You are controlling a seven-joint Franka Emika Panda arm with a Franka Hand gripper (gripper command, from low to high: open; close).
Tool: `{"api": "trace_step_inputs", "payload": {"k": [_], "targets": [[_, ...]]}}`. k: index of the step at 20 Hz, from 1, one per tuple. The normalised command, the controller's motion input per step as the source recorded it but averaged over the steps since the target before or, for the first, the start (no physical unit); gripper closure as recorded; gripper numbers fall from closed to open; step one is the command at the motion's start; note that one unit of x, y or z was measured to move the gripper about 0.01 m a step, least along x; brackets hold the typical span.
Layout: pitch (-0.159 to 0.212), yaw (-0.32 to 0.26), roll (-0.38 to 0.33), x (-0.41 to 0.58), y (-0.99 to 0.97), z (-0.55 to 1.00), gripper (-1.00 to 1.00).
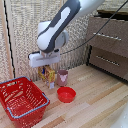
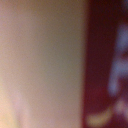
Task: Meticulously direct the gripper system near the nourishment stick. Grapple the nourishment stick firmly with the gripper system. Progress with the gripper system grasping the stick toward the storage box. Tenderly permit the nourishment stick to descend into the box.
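Exterior view first: the gripper system hangs low over the wooden worktop, its white head just above the nourishment stick, which stands upright right beneath the fingers. The packet's top seems to reach up between them, but the head hides the tips, so I cannot tell whether they are spread or already closed on it. A pink cup stands just beside the packet, toward the exterior view's right of the fingers; a small red bowl lies nearer the camera. The storage box sits well apart from the fingers, toward the exterior view's left and forward.

Wrist view: only blur, a pale tan field against a dark red-brown band with faint light marks. It is probably the packet's print pressed very close to the lens, though I cannot say for sure.

My judgement is that the grasp is the step in hand. To do it well, close squarely on the packet's flat faces, stay clear of the cup, then lift straight up before carrying toward the basket.
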Motion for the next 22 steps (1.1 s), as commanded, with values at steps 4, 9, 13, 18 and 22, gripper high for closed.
{"api": "trace_step_inputs", "payload": {"k": [4,9,13,18,22], "targets": [[0.096,0.069,0.000,0.090,0.04,0.98,1.00],[0.117,0.037,0.036,0.000,0.50,0.78,1.00],[0.058,0.005,0.033,0.000,0.77,0.63,1.00],[0.036,0.000,0.038,0.000,0.85,0.55,1.00],[0.027,0.000,0.013,-0.014,0.88,0.36,1.00]]}}
